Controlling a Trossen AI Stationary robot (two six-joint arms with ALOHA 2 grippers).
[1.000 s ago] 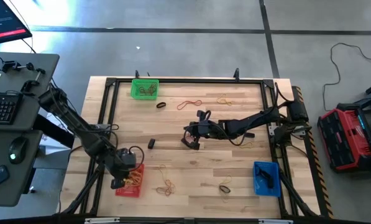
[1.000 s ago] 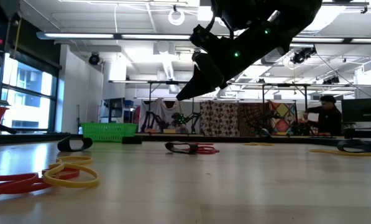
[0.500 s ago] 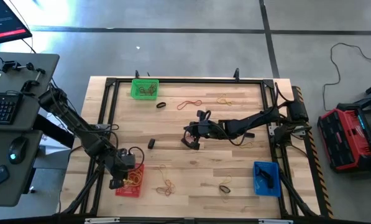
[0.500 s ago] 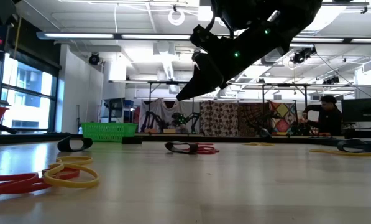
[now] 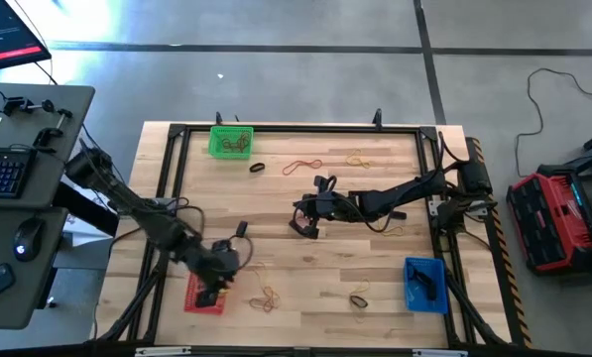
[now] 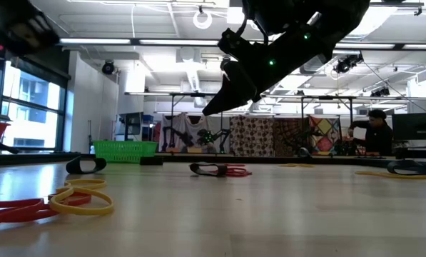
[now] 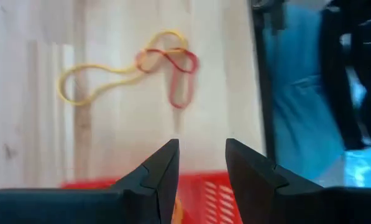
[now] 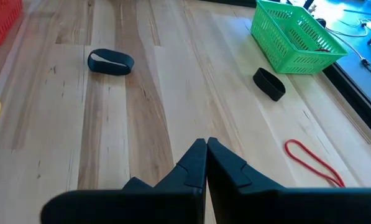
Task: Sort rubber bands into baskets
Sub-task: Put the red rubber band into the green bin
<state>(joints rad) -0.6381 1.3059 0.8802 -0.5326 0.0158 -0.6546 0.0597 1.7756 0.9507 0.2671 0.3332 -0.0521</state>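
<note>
Workshop hall behind, strip lights overhead; pale wood desk [image 5: 315, 248] inside a black frame.

Three baskets: green basket [image 5: 230, 141] far left, red basket [image 5: 204, 296] near left, blue basket [image 5: 425, 284] near right.

Loose rubber bands scattered between them: red and tan pair [image 5: 318, 164] far centre, tangled yellow-and-red cluster [image 7: 138, 70] near left just beside the red basket, black band [image 8: 110, 61] and a second black band [image 8: 269, 83] near the green basket, one more [image 5: 360, 298] near centre. Exact total not countable; some already in the baskets.

Handling, judged: very light, limp, stretchy, lying flat on wood. Likely best pinched at one strand where a loop lifts or crosses; tangled ones may come up together.

Left tool [image 7: 201, 163] over the red basket's edge, fingers apart, nothing between them. Right tool [image 8: 206, 163] mid-desk, pressed shut, empty.
</note>
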